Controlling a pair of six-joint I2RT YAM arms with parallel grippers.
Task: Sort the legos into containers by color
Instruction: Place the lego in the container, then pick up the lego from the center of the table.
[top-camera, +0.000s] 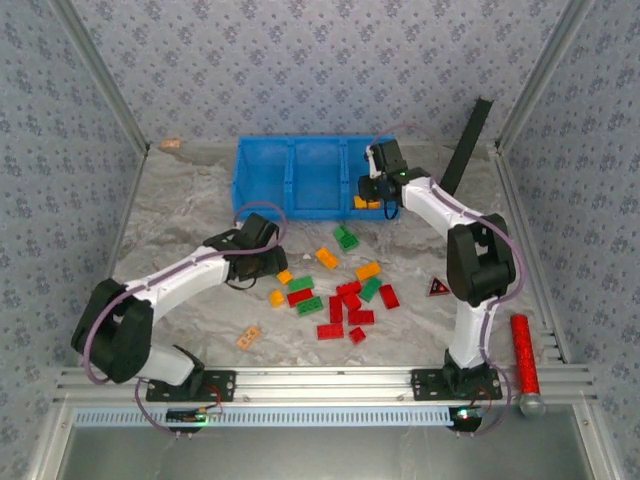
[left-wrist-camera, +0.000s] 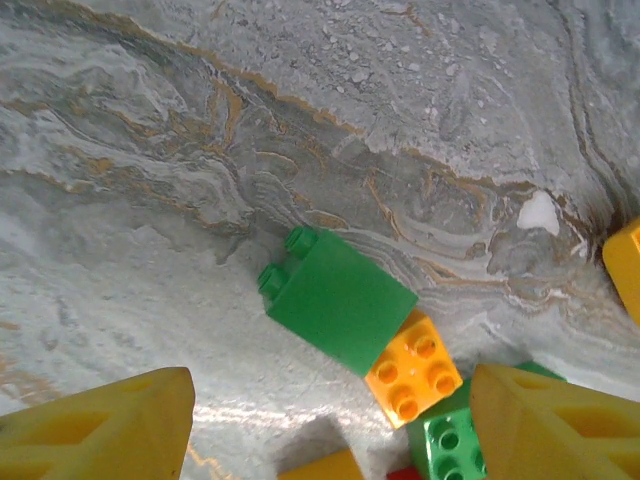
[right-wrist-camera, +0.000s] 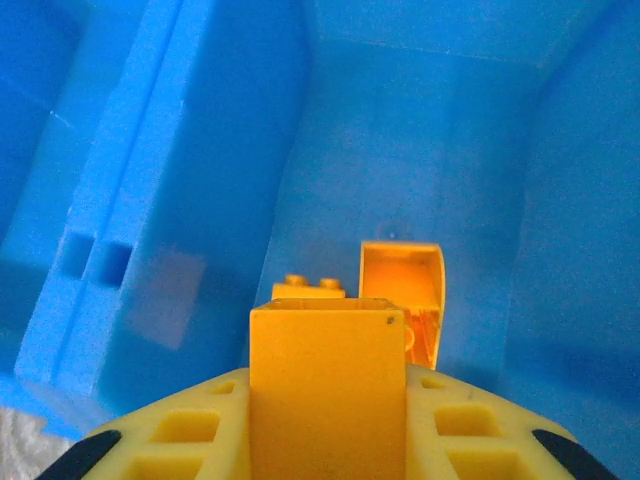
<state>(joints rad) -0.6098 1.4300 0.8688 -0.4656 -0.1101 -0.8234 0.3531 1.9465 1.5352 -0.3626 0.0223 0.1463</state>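
Two-arm sorting station on a grey marbled counter (top-camera: 170, 230), seen from the top and from both wrists. A bright blue plastic bin tray (top-camera: 262, 180), divided into three adjoining rectangular compartments, stands at the far side of the counter. The right gripper (right-wrist-camera: 326, 400) is closed narrowly on an orange-yellow studded plastic brick (right-wrist-camera: 326, 370) and holds it above the floor of the tray's right-hand compartment (right-wrist-camera: 420, 150). Two further orange-yellow pieces lie in that compartment: a tipped hollow orange brick (right-wrist-camera: 405, 290) showing its open underside, and just beside it a low orange brick (right-wrist-camera: 310, 288) with its studs up. The left gripper (left-wrist-camera: 330, 400) stands wide, nothing between its yellow fingers (left-wrist-camera: 100, 430), low over the counter at the left edge of a scatter of loose red, green and orange-yellow bricks (top-camera: 349, 290) lying in front of the tray. Directly beneath it a green brick (left-wrist-camera: 340, 300) lies on its side, its studs pointing up-left in the wrist view. That brick's lower corner touches a small orange four-stud brick (left-wrist-camera: 413, 375), and a green studded brick (left-wrist-camera: 450, 445) lies just below this orange one.
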